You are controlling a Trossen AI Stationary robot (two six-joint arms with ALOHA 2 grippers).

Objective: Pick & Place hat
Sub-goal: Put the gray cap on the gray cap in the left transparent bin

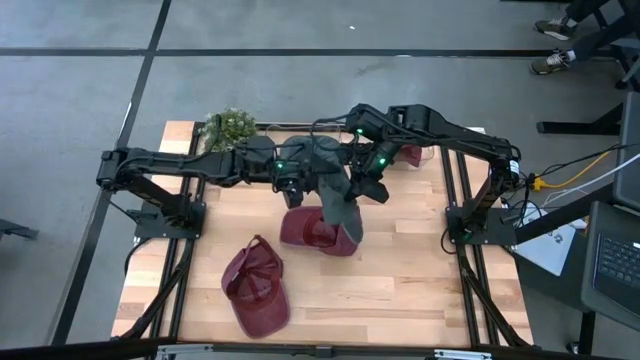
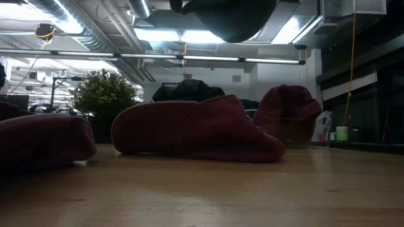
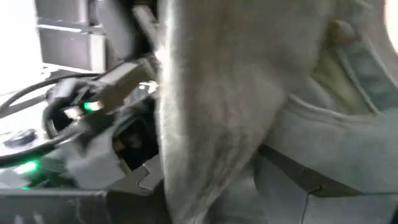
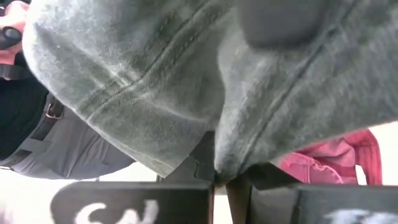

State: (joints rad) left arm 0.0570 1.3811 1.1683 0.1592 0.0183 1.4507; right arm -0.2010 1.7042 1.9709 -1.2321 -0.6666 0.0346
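A grey cap (image 1: 335,190) hangs in the air over the middle of the table, between both arms. In the low view only its underside (image 2: 233,19) shows, at the top edge. My left gripper (image 1: 292,180) is at its left side and my right gripper (image 1: 368,180) at its right side, only the right one shut on it. Grey cloth fills both wrist views (image 3: 249,93) (image 4: 161,93). A maroon cap (image 1: 318,232) (image 2: 196,129) lies on the table right under the grey one. My left gripper is closing on the grey cap at its left side (image 3: 186,186), coming level from the table's left. The cloth covers the fingers, so the exact part does not show. My right gripper pinches a fold of the grey cap's cloth (image 4: 219,165) between its two fingers (image 4: 143,202), coming from the table's right. The cap is lifted clear and sags below the hold.
A second maroon cap (image 1: 258,288) (image 2: 41,142) lies near the table's near left. A third (image 1: 410,153) (image 2: 287,110) sits toward the far right. A small plant (image 1: 230,128) (image 2: 104,94) stands at the far left edge. Bare wood (image 1: 420,280) shows at near right.
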